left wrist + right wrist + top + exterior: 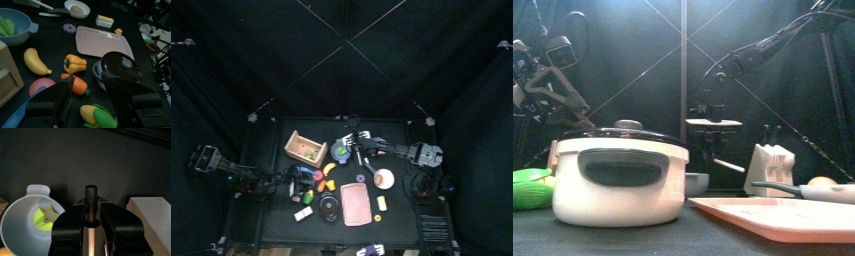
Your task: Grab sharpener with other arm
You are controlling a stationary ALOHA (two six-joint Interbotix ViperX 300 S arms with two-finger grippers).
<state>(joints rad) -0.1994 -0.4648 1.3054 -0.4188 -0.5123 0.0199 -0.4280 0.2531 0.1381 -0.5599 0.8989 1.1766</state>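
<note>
Jaws on your right gripper [90, 221] are clamped on the sharpener [90, 198], holding it above the far middle of the worktop [401, 215], just right of the blue bowl [30, 220] and beside the white knife block [152, 217]. Your left gripper [90, 89] hangs with jaws wide apart over the vegetables at the near left, well apart from the sharpener, with the pot [123, 67] close by. Judging from this, the handover is not yet begun. Watch the reach: the left arm could clip the pot or bowl. Little handle shows free, so the jaws may collide, and if you release the right early, the sharpener drops onto the worktop.
</note>
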